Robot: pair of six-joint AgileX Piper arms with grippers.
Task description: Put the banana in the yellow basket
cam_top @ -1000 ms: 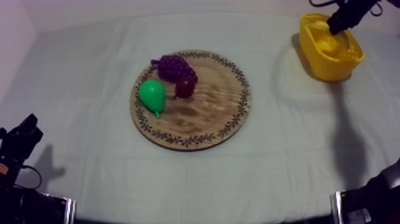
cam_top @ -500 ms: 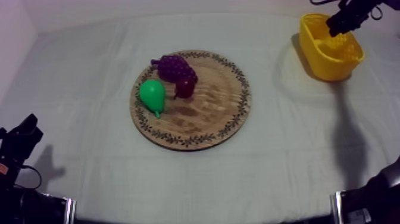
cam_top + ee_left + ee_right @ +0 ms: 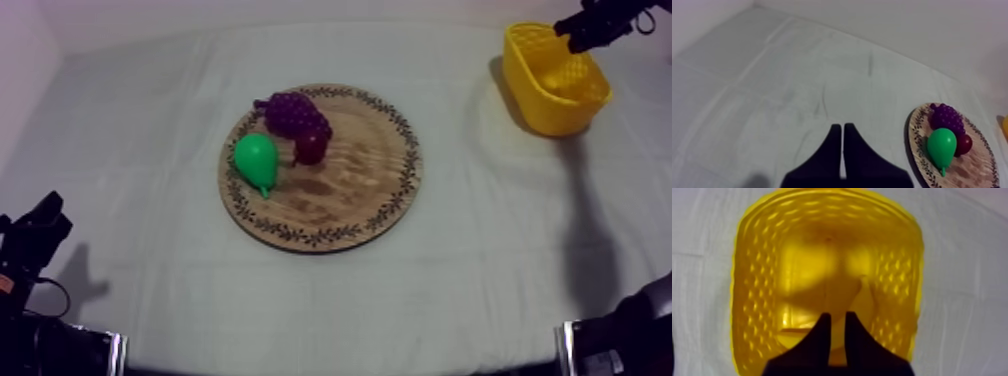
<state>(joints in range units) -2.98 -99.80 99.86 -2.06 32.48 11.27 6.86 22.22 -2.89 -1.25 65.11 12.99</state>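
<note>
The banana lies on the floor of the yellow basket, hard to tell from the yellow wall around it. My right gripper hangs above the basket's far end. In the right wrist view its fingers stand a little apart over the basket with nothing between them. The round wooden board sits mid-table with a green pear, purple grapes and a small red fruit on it. My left gripper rests low at the left, its fingers together, beside the board.
The basket stands at the far right corner, near the table's back edge. Grey-white cloth covers the table between board and basket. In the left wrist view, the pear, the grapes and the small red fruit sit on the board's left side.
My right gripper has shifted only slightly above the basket, leaving the banana inside. The left arm and the board's fruit have stayed still.
</note>
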